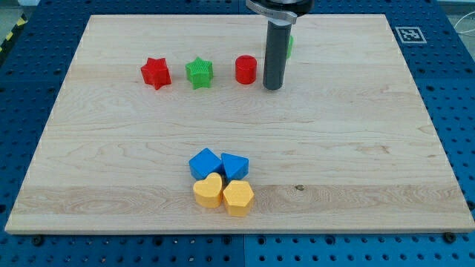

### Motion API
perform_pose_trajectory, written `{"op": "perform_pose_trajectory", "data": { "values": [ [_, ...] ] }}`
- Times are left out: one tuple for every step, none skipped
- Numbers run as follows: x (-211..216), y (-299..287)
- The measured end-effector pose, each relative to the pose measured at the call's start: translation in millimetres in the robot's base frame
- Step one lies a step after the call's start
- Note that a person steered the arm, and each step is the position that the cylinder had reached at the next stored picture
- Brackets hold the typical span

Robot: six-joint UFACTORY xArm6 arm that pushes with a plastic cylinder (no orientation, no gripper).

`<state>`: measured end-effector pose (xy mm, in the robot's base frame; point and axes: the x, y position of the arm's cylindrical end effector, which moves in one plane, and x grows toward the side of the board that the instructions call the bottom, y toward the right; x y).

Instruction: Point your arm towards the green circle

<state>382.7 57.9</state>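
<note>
Yellow hexagon [238, 197] and yellow heart [208, 190] at the wooden board's [356, 148] near edge, touching two blue blocks [205, 163] [234, 165] behind, farther back red star [156, 73], green star [199, 73], red cylinder [246, 69], my tip [272, 87] just right of it, no pincer fitted, green circle [289, 46] half hidden behind the rod.

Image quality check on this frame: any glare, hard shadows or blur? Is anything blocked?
Camera view: lighting even, no glare on the board; shadows soft and short under the blocks. Focus sharp throughout. My tip sits right of the red cylinder; the rod hides most of the green block behind it.
</note>
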Motion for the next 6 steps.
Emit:
{"op": "perform_pose_trajectory", "data": {
  "values": [
    [-1.2,21.2],
    [-15.9,50.8],
    [-42.8,79.1],
    [-71.7,92.3],
    [-106.3,74.2],
    [-124.9,43.1]
  ]
}}
